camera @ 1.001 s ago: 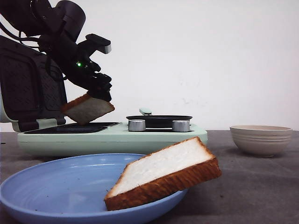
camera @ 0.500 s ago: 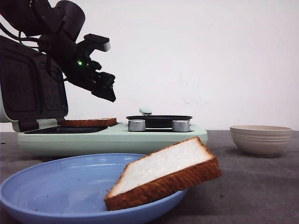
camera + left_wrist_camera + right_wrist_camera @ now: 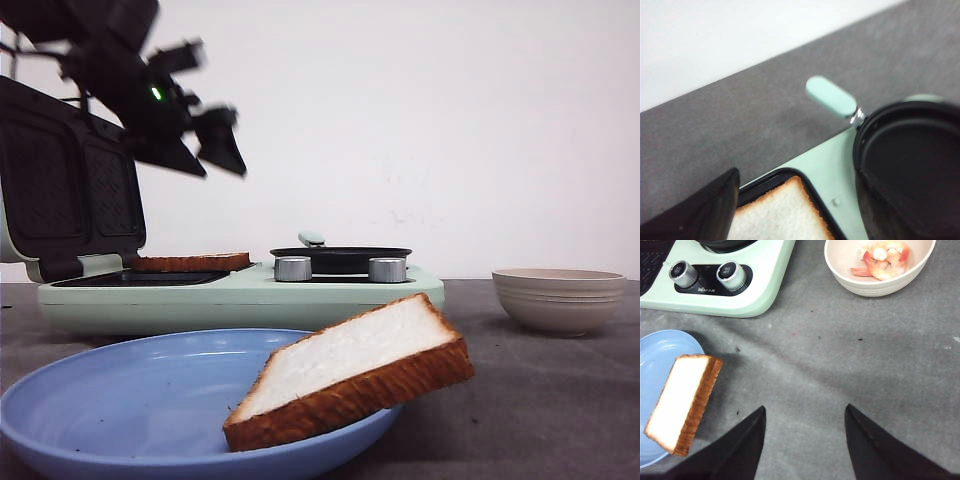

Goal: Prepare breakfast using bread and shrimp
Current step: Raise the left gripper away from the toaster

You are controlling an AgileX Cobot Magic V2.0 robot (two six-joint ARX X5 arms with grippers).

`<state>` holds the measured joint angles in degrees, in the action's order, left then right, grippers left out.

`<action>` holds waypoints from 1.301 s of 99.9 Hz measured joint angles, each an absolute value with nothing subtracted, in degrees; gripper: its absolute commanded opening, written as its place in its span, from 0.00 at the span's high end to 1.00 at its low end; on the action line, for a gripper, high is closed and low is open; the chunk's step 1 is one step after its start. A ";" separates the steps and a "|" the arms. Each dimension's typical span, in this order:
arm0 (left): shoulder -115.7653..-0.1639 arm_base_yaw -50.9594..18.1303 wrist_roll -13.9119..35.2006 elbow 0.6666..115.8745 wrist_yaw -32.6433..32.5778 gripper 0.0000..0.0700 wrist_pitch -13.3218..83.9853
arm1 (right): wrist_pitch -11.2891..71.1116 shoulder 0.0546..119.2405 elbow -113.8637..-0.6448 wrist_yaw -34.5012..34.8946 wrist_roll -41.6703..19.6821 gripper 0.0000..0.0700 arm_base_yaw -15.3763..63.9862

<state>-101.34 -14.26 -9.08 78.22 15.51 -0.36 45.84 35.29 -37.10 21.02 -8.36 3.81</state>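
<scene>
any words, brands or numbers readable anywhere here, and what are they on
One small line of print under the two silver knobs on the green cooker's black control panel: too small and blurred to read.
Marks on the knob tops: unreadable.
Nothing readable in the front or left wrist views.

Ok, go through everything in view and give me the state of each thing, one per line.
Grill lid: open, propped up.
Bread on grill: lying flat, released.
Bread on plate: tilted, overhanging the plate rim.
Shrimp: in the bowl.
Pan: sitting on the cooker, empty.
Left gripper: open, empty, above the grill.
Right gripper: open, empty.
</scene>
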 measured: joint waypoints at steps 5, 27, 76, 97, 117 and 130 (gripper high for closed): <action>-98.78 -13.37 -7.31 78.22 17.43 0.43 0.56 | 45.84 35.29 -37.10 21.02 -8.36 0.56 3.81; -88.99 -9.52 -3.86 78.61 21.04 0.44 7.40 | 45.84 35.29 -37.10 21.02 -8.36 0.56 3.81; -74.11 -2.72 -3.66 77.45 31.11 0.50 18.11 | 45.84 35.29 -37.10 22.37 -8.58 0.56 3.81; -66.08 -1.32 -3.60 66.06 31.48 0.50 17.43 | 45.84 35.29 -37.10 22.85 -9.08 0.56 3.81; -54.17 1.19 -0.71 50.48 31.48 0.50 12.86 | 45.84 35.29 -37.10 26.09 -10.66 0.56 3.81; -47.46 2.20 1.21 42.41 31.42 0.50 12.71 | 45.76 35.38 -37.10 28.69 -12.34 0.56 4.03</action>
